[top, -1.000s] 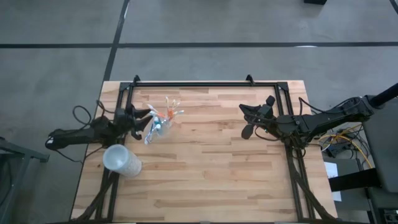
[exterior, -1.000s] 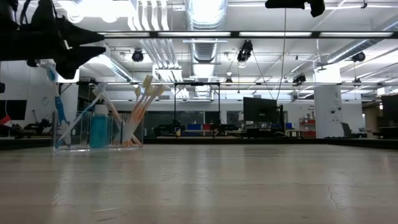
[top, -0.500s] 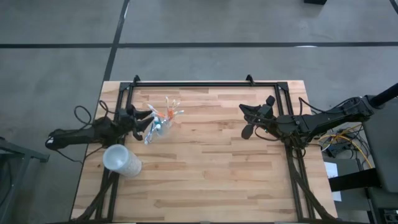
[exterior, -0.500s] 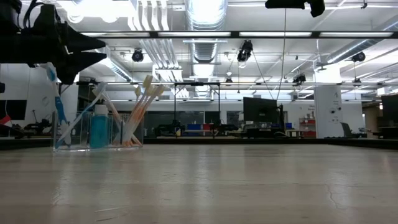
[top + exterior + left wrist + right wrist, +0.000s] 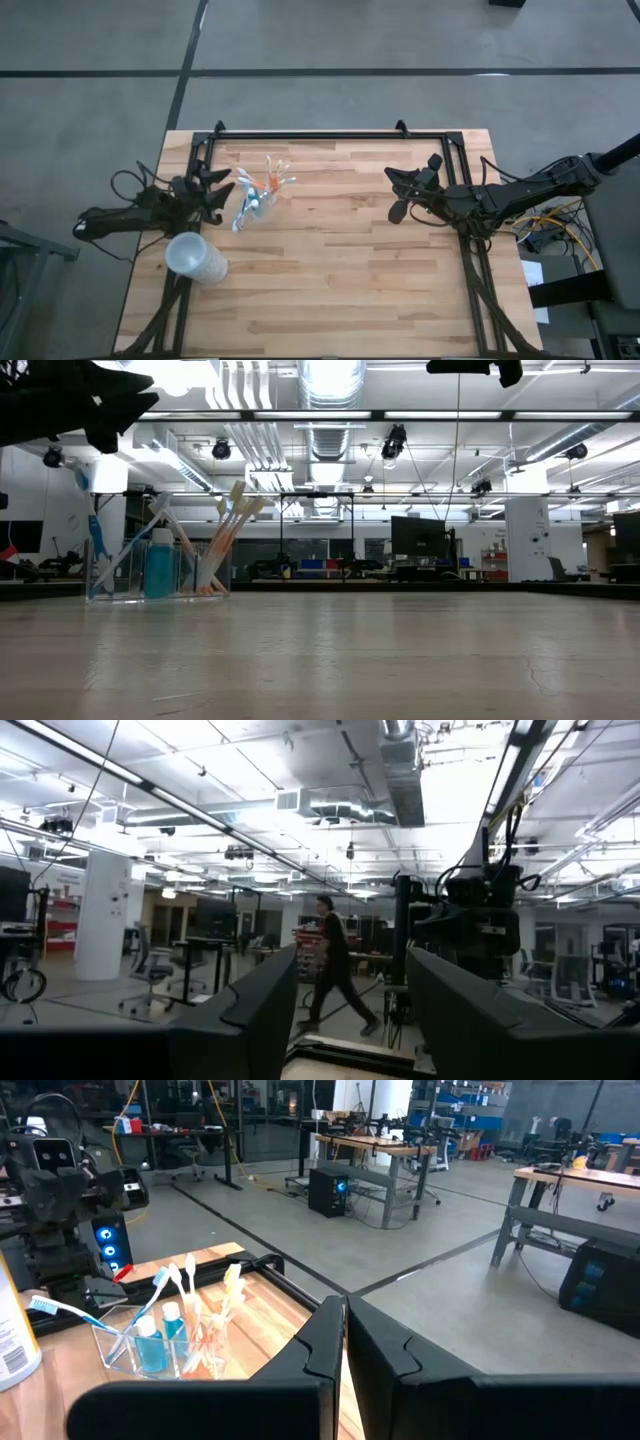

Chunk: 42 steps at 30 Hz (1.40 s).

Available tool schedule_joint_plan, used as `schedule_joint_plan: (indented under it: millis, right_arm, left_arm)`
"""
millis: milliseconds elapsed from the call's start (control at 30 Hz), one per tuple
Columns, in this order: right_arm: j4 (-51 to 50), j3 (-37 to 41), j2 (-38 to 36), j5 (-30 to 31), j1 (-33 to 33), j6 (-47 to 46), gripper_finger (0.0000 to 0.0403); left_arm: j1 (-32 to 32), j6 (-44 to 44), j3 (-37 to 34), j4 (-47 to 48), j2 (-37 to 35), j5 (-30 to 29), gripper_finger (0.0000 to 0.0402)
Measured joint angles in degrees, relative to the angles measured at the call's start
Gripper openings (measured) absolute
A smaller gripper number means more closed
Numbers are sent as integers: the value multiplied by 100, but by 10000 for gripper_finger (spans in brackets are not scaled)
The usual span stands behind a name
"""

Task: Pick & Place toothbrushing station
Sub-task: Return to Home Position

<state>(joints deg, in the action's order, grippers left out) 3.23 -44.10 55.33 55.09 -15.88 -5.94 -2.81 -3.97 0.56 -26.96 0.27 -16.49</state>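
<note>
left gripper (image 5: pixel 224 190): hovering empty, fingers apart, just beside organizer (image 5: pixel 255 200)
right gripper (image 5: pixel 345 1325): waiting closed, well apart
homing tip: staying clear of toothbrushes (image 5: pixel 226 532)

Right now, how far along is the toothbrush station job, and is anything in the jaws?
Looks done: the toothbrushes and blue capped bottle stand in the clear organizer; no brush shows loose on the table, only the frosted cup. In hand: nothing; the left jaws hang open and empty beside the organizer, the right jaws are shut over the table's right side. Left: probably just parking both arms.
</note>
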Motion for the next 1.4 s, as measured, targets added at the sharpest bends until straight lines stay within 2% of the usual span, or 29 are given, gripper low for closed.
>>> schedule_joint_plan:
  millis: [1033,1167,1400]
  right_arm:
    - [1,0,0,0,0,10,13]
    - [181,0,0,44,2,462,13]
    - [-797,16,-497,-64,-471,-12,13]
  left_arm:
    - [0,11,4,0,0,7,195]
    - [0,11,4,0,-1,7,195]
    - [0,11,7,1,-2,9,195]
